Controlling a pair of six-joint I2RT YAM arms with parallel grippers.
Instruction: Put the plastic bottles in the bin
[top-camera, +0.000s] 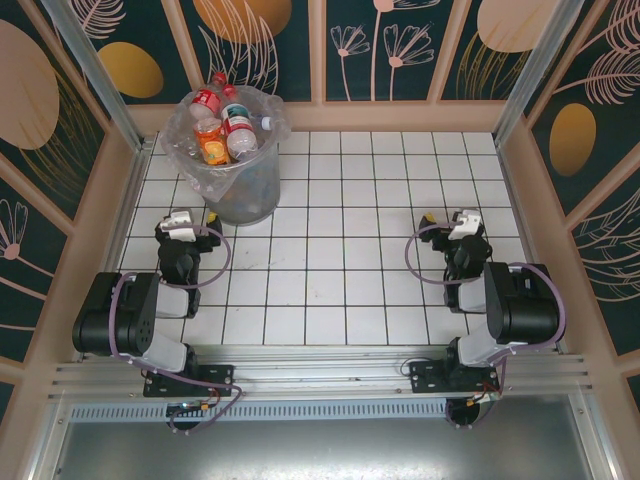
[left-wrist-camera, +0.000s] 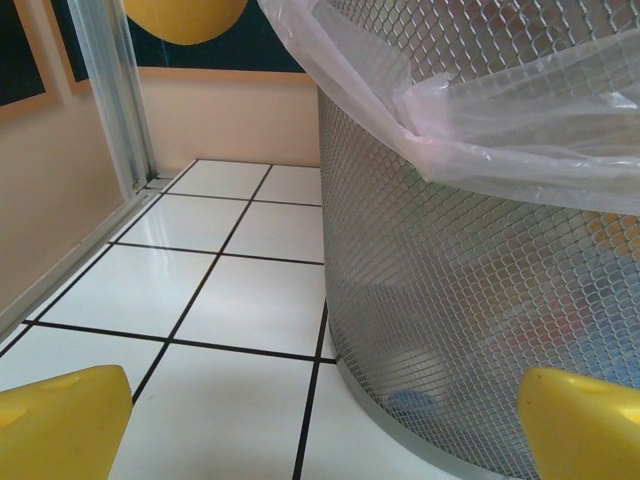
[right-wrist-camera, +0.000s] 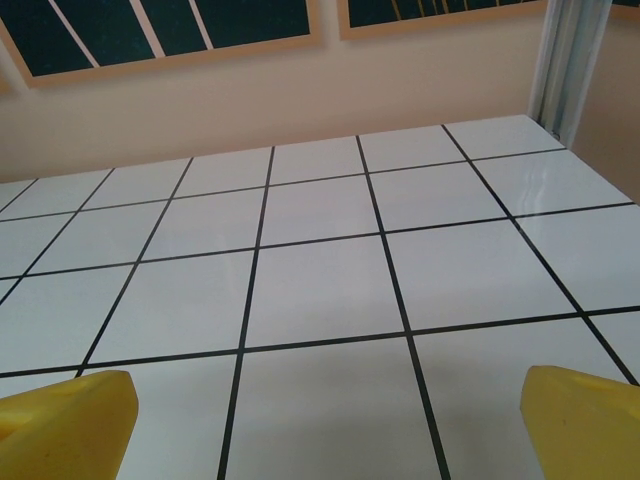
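The bottles (top-camera: 225, 125) sit heaped in the bin (top-camera: 247, 195) at the far left corner, so the job looks finished. The left gripper (left-wrist-camera: 320, 425) gapes empty beside the bin, the right gripper (right-wrist-camera: 325, 420) likewise over the tiles (right-wrist-camera: 320, 270). Next, I'd guess, just parking.

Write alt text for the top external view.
A grey bin packed with plastic bottles stands at the far left of a white tiled table. The left gripper sits close beside the bin, the right gripper over the tiles on the right, both open and empty.
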